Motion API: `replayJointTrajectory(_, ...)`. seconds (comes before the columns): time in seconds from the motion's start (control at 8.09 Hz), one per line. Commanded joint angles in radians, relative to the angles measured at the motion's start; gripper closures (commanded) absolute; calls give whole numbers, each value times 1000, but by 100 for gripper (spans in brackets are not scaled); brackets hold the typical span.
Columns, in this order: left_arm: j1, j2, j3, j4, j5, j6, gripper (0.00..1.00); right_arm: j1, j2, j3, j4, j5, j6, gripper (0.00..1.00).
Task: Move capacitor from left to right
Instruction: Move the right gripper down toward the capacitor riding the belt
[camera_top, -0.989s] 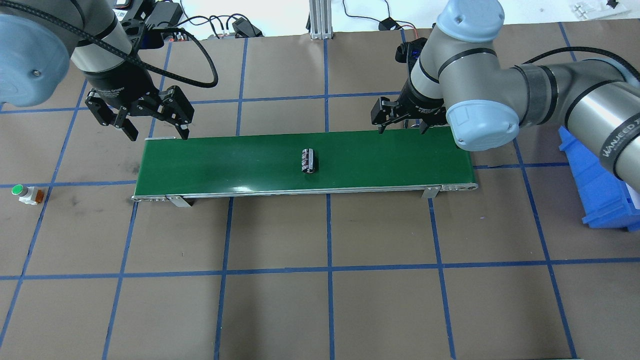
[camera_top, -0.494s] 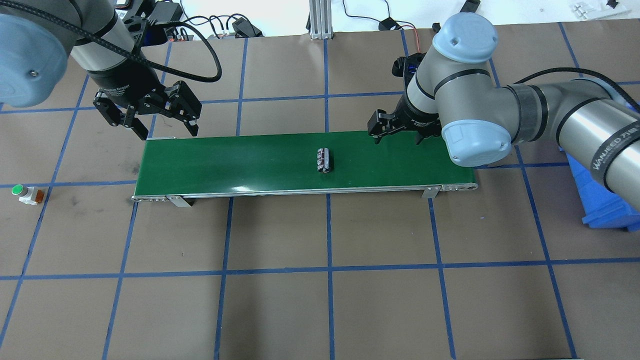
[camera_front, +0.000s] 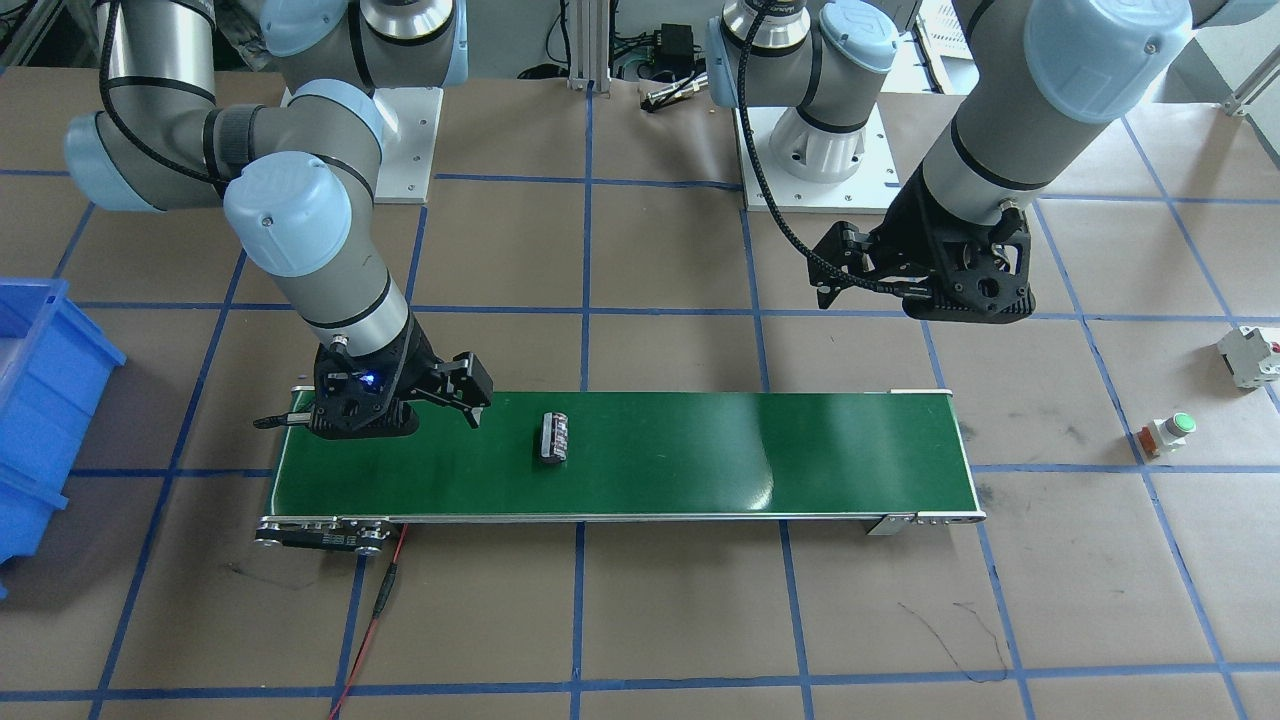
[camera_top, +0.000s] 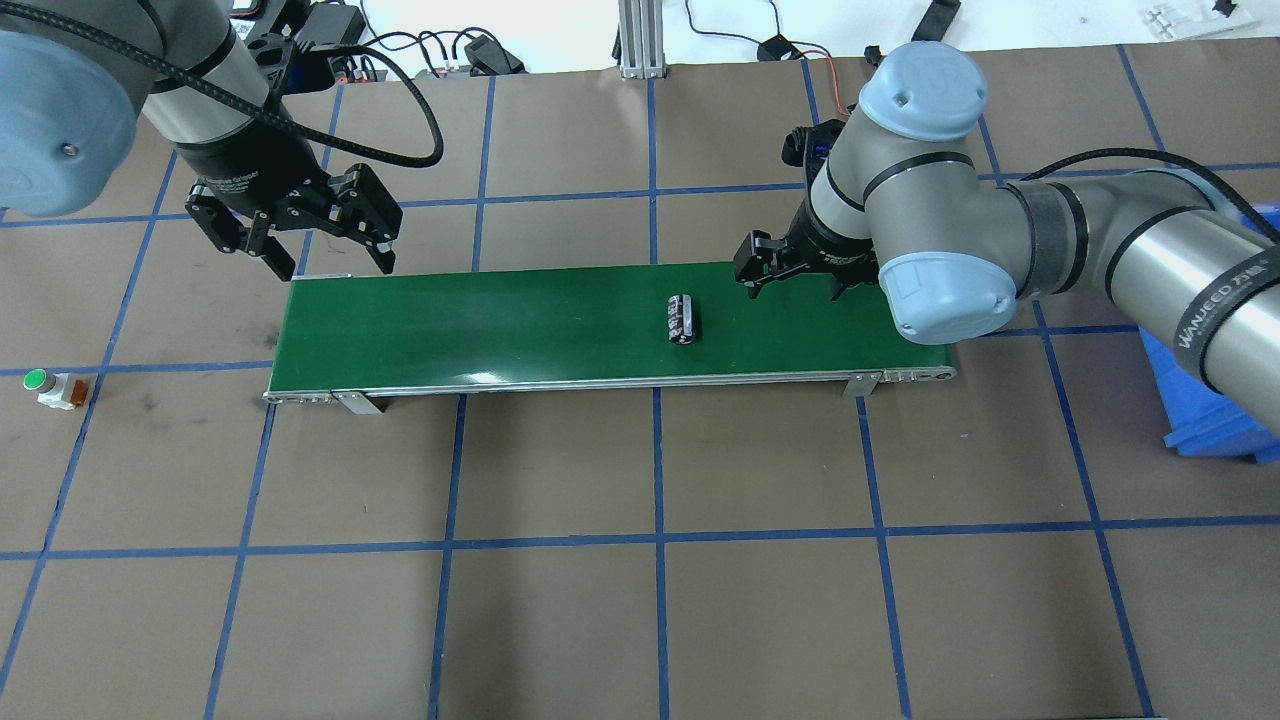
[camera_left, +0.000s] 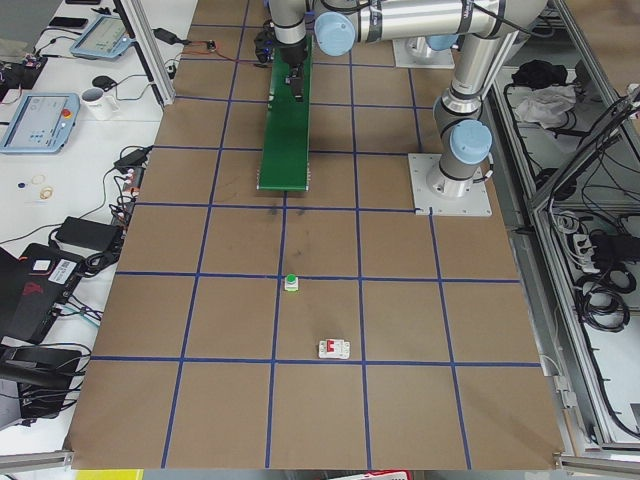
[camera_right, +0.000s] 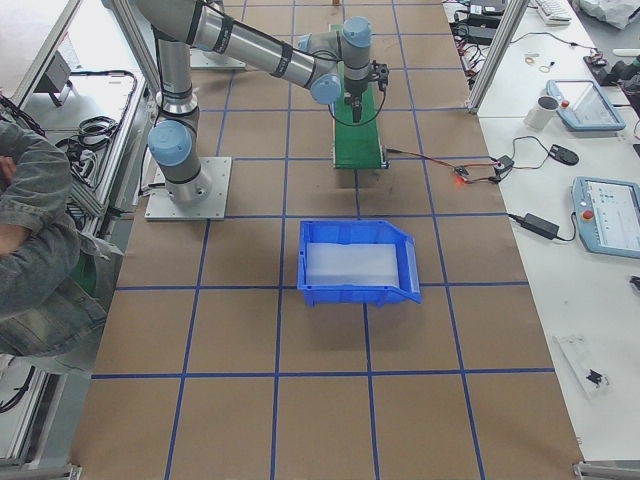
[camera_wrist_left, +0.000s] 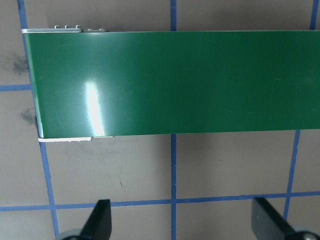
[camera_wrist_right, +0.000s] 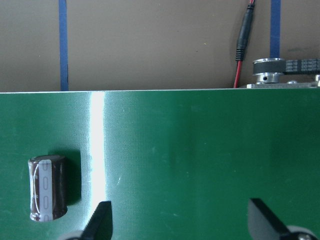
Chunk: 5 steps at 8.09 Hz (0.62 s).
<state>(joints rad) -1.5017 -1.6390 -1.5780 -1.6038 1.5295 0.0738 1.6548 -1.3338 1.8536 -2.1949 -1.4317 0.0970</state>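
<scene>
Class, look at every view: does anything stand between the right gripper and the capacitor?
Nothing visible does. The capacitor lies on its side on the green conveyor belt, and only bare belt separates it from the right gripper, whose jaws stand open.

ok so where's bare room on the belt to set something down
The belt is bare from its end by the left gripper up to the capacitor. The table on the belt's robot side is bare too. Crowded: the short stretch between the capacitor and the open right gripper over the belt's right end.
</scene>
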Motion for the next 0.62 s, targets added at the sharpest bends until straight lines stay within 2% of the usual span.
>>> replayJointTrajectory(0.0,0,-2,-5,15,1,4,0,0,1,1,0,0,3,5)
replayJointTrajectory(0.49,2,-4,-2,16,0,9,0,0,8,15,-3,4,4,5)
